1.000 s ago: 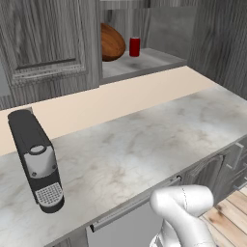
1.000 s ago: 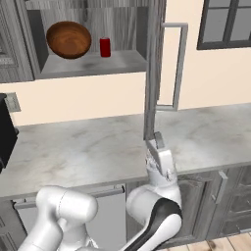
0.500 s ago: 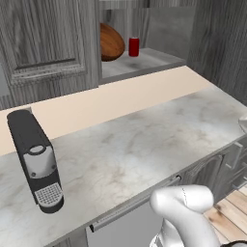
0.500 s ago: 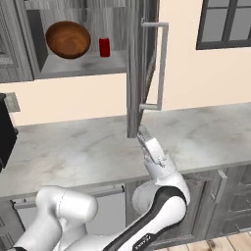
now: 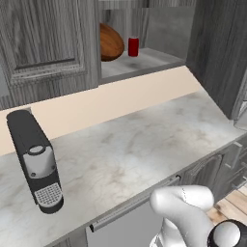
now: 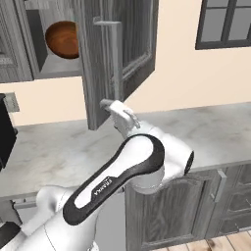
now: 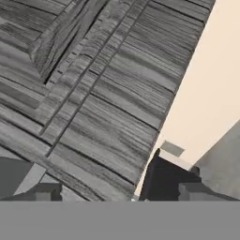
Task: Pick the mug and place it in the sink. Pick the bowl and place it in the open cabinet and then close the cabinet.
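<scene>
The gripper (image 6: 109, 105), jaws spread and holding nothing, sits against the outer face of the half-swung cabinet door (image 6: 122, 44), with the bowl (image 6: 62, 39) shelved inside behind the door.

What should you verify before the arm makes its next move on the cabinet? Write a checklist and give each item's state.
1. Bowl inside the cabinet: ok, it rests on the shelf.
2. Cabinet door shut: not ok, it stands partly open.
3. Gripper empty: ok, it is open and holds nothing.
4. Gripper touching the door: cannot tell; it is close to the door's lower edge, with the wood-grain face close ahead in the hand view.
5. Door's closing path free: ok as far as seen; the bowl and the small red cylinder beside it sit back from the shelf edge.
</scene>
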### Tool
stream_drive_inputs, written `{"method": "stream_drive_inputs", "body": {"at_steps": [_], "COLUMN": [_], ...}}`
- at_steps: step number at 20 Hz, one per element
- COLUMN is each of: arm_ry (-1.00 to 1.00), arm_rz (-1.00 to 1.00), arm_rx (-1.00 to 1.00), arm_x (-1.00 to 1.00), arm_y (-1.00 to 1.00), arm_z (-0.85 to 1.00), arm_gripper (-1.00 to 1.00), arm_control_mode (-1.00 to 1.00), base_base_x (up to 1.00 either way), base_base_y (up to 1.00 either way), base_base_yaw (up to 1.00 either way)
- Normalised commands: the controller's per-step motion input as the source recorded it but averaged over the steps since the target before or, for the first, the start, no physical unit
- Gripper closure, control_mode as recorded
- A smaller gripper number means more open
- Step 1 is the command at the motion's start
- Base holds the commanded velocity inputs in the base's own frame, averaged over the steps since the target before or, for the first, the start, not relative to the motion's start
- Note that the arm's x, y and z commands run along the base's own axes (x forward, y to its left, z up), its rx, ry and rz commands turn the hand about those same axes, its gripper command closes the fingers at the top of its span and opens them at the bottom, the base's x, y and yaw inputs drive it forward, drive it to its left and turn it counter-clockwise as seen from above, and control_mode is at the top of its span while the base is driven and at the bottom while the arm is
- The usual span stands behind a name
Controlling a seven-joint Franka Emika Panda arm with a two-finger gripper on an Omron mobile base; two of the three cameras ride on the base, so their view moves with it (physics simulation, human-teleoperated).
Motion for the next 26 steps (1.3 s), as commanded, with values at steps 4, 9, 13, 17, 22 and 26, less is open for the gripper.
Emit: {"method": "stream_drive_inputs", "body": {"at_steps": [4, 9, 13, 17, 22, 26], "arm_ry": [0.27, 0.01, -0.07, -0.05, -0.11, -0.22], "arm_rz": [-0.1, -0.22, -0.38, -0.37, -0.3, -0.26], "arm_rx": [-0.64, -0.52, -0.42, -0.3, -0.16, -0.16], "arm_x": [0.08, 0.05, 0.67, 1.0, 1.0, 1.0], "arm_y": [1.0, 1.0, 1.0, 1.0, 1.0, 0.93], "arm_z": [0.13, 0.0, 0.0, 0.0, -0.15, -0.11], "arm_gripper": [-1.0, -1.0, -1.0, -1.0, -1.0, -1.0], "arm_control_mode": [-1.0, -1.0, -1.0, -1.0, -1.0, -1.0], "base_base_x": [0.0, 0.0, 0.0, 0.0, 0.0, 0.0], "base_base_y": [0.0, 0.0, 0.0, 0.0, 0.0, 0.0], "base_base_yaw": [0.0, 0.0, 0.0, 0.0, 0.0, 0.0]}}
